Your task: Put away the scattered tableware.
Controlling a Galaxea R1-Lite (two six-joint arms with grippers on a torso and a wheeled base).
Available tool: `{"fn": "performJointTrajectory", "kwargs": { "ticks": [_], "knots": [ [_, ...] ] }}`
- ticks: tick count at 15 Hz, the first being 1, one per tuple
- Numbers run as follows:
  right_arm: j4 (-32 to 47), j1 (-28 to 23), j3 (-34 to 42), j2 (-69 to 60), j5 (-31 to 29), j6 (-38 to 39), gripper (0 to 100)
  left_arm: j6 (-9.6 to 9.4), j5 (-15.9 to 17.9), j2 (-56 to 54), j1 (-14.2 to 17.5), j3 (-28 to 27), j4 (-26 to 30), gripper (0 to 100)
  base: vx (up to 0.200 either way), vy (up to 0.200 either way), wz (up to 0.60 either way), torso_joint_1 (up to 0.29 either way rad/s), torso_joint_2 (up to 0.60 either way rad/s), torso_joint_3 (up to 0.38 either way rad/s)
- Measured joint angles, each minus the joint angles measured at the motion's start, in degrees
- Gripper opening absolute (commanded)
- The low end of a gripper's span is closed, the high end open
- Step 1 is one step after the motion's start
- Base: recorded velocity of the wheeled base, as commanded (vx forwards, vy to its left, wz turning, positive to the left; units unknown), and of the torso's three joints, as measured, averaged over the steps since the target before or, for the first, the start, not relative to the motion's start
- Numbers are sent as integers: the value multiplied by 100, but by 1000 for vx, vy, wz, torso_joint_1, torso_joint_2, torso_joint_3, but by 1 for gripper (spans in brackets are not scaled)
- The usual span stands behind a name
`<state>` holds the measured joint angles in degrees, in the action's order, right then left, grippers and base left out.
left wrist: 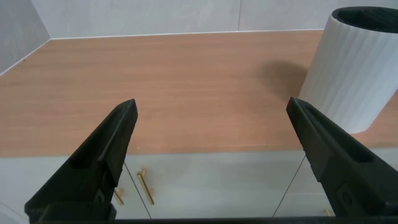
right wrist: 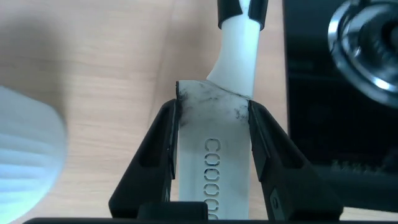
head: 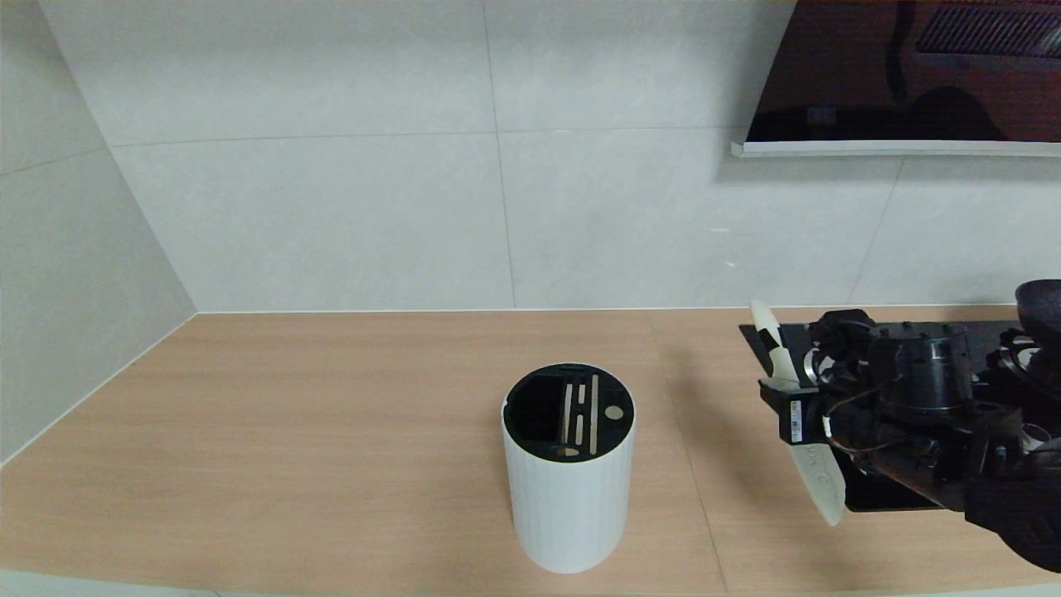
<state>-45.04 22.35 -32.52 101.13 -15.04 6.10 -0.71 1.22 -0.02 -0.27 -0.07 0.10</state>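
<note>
The white knife (head: 816, 474) is clamped in my right gripper (head: 792, 413), above the right end of the worktop (head: 331, 431), where the wood meets the left edge of the black cooktop (head: 879, 496). The jaws close on the two edges of the blade just below the handle. The handle points toward the back wall and the tip slants down toward the front edge. In the right wrist view the blade (right wrist: 214, 155) fills the gap between the two fingers (right wrist: 158, 143).

The white ribbed knife holder (head: 568, 489) stands upright near the front edge, about mid-worktop and well apart from the knife. Its black top has one large opening and several narrow slots.

My left gripper (left wrist: 211, 109) hangs spread wide with nothing in it, low in front of the worktop's front edge.

The risks, as I judge them:
- A smooth blade pinched near one end may pivot or slide in the jaws.
- If the tip meets the black top off a slot, it could chip, or push the tall holder over toward the front edge.

I count one knife, one holder and two grippers.
</note>
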Motion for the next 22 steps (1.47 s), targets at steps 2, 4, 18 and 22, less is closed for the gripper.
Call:
{"fn": "performJointTrajectory", "kwargs": {
  "ticks": [2, 4, 18, 22],
  "knots": [
    [0, 102, 11, -244, -6, 9, 0, 11, 1, 0, 0, 0, -2, 100, 0, 0, 0, 0, 0, 0],
    [0, 196, 11, -441, -9, 20, 0, 16, -13, 0, 0, -13, -72, 100, 0, 0, 0, 0, 0, 0],
    [1114, 513, -1543, -1007, 172, 4, 0, 500, 1309, 2672, -282, -2767, 301, 100, 0, 0, 0, 0, 0, 0],
    [1614, 778, -2334, -957, 249, 11, 0, 571, 1659, 4569, -356, -3842, -285, 100, 0, 0, 0, 0, 0, 0]
  ]
}}
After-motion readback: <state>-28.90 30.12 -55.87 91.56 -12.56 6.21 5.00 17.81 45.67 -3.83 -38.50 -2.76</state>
